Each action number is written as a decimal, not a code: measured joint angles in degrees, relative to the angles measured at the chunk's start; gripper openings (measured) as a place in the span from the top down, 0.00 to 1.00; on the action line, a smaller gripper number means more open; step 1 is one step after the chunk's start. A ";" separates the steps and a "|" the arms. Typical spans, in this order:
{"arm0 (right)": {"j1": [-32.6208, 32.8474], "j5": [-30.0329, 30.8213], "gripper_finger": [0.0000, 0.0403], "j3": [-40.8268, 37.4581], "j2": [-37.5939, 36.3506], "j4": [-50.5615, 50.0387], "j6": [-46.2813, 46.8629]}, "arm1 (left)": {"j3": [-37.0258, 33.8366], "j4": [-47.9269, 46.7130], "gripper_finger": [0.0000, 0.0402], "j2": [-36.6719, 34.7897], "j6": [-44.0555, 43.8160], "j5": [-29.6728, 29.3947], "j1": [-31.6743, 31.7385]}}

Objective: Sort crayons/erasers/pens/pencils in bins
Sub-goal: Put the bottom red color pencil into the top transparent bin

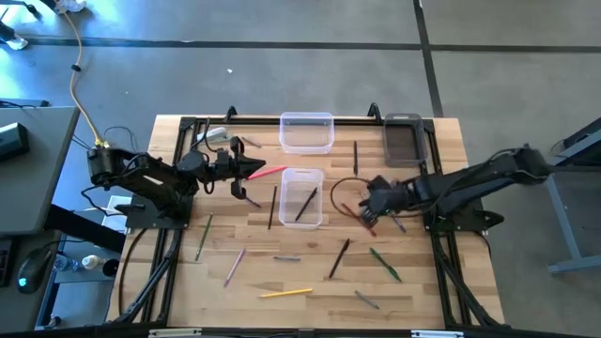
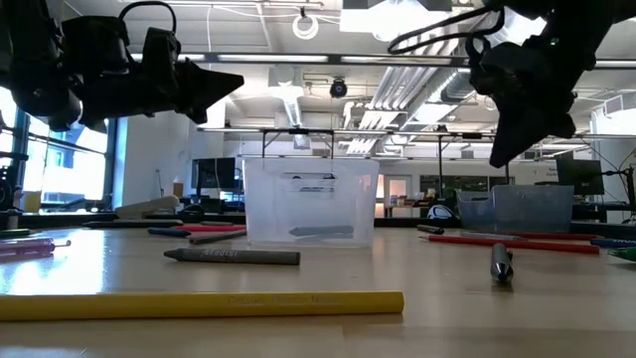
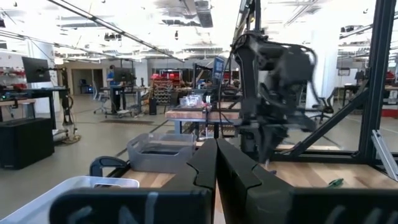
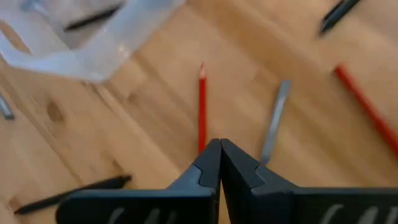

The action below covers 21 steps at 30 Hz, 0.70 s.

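My left gripper (image 1: 252, 171) is shut and held level well above the table, left of the centre clear bin (image 1: 302, 197); it also shows in the low view (image 2: 224, 85). A red pencil (image 1: 272, 172) lies under its tips. My right gripper (image 1: 368, 212) is shut and points down, raised above a red pencil (image 4: 202, 106) and a grey crayon (image 4: 275, 121) that lie flat on the wood. The centre bin holds a dark pen. A second clear bin (image 1: 306, 131) and a smoky grey bin (image 1: 406, 139) stand at the far edge.
Loose on the table are a yellow pencil (image 1: 285, 293), green pencils (image 1: 202, 235) (image 1: 385, 263), a pink pencil (image 1: 235, 266), black pens (image 1: 338, 258) (image 1: 272, 207) and grey crayons (image 1: 366, 299). A black cable loop (image 1: 343, 192) lies by the right arm.
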 joint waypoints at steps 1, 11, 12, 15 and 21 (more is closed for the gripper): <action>1.05 -0.28 1.00 0.93 1.57 -0.92 1.85 | 0.00 0.00 1.00 0.00 -0.01 -0.12 0.00; 5.36 -6.81 0.86 10.87 16.76 -4.96 11.49 | 0.00 -0.92 1.00 0.00 -2.06 -2.44 0.00; 5.22 -7.41 0.83 11.48 17.99 -4.93 12.24 | 0.02 -1.35 1.00 0.00 -2.26 -2.44 0.00; 4.50 -10.18 0.76 12.16 20.96 -5.28 12.80 | 0.02 -2.18 1.00 0.00 -2.50 -2.46 0.00; 1.47 -12.53 0.69 11.77 24.66 -6.11 11.78 | 0.02 -3.21 1.00 0.00 -2.35 -4.56 0.00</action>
